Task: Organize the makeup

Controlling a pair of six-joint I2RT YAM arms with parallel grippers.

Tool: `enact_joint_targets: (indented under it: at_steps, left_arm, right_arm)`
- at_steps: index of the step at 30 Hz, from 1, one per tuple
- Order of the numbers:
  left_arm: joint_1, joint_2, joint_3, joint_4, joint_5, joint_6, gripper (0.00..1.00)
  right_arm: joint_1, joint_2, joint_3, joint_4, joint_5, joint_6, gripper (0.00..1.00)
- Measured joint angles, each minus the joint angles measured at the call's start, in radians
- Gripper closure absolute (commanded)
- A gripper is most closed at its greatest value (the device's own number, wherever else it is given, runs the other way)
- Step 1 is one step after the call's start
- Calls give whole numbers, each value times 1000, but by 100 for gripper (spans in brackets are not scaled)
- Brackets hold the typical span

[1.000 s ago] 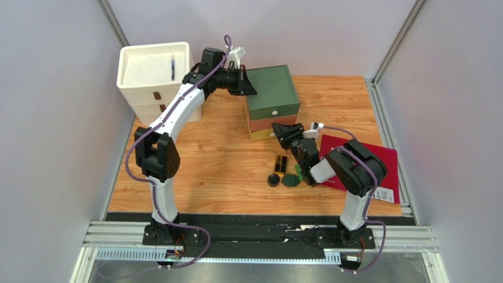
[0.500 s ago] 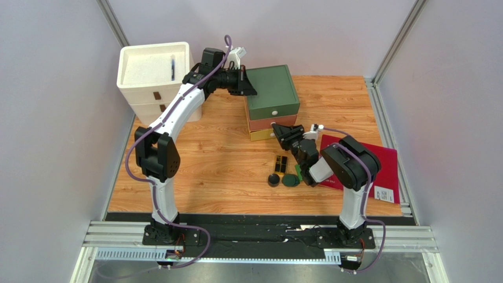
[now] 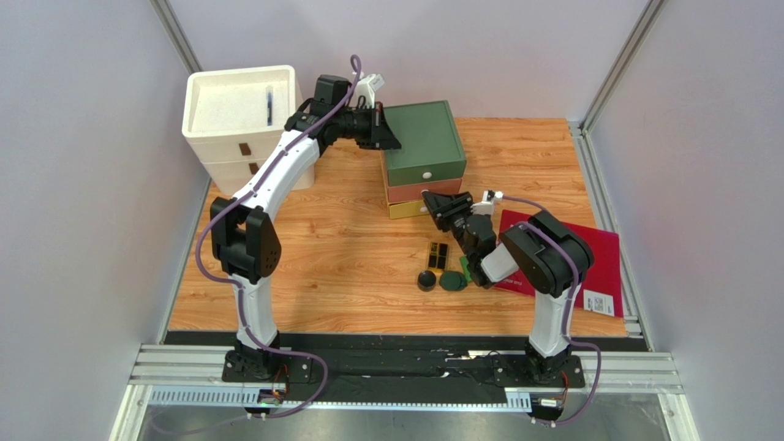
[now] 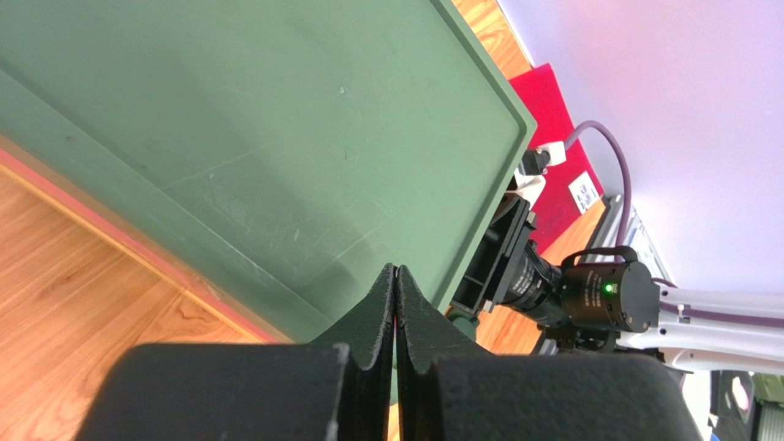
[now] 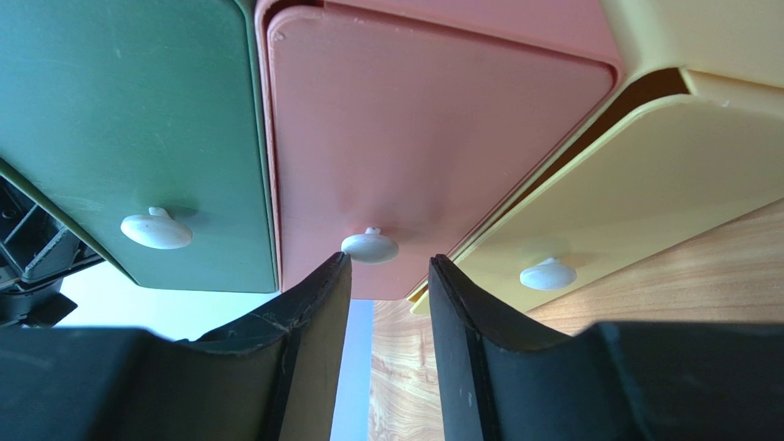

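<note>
Makeup lies loose on the table [image 3: 322, 248], all of it on the base side of the right gripper [image 3: 431, 202], and none of it is held. Closest is the black-and-gold rectangular case [image 3: 439, 254], just behind that gripper and beside its wrist. Further back toward the base, the round black jar [image 3: 426, 280] and the dark green round compact [image 3: 451, 281] sit side by side, very close; I cannot tell if they touch. A bit of the bright green stick [image 3: 465, 267] shows at the edge of the right arm, and the rest is hidden under it.

The right gripper's jaws are partly apart with nothing between them. Its fingers [image 5: 313, 303] point at the stacked drawer unit [image 3: 423, 138]. The pink drawer [image 5: 432, 138] has a white knob [image 5: 370, 245] just ahead of the tips, not clasped; contact cannot be told. The green drawer [image 5: 138, 138] is off to one side of the fingers and the yellow drawer [image 5: 644, 184] to the other.

The left gripper [image 4: 396, 276] is closed, fingers flat together, gripping nothing. Its tips are at the edge of the unit's green top [image 4: 230, 138], well apart from the makeup. I cannot tell if they press on it.

The red folder [image 3: 589, 253] lies under the right arm's elbow, away from both grippers.
</note>
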Motion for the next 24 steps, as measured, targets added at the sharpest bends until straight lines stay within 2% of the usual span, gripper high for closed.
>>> enact_joint_targets:
  at_steps: [24]
  left_arm:
    - [0, 22, 0, -23, 13, 8, 100]
  right_arm:
    - [-1, 0, 24, -2, -23, -4, 58]
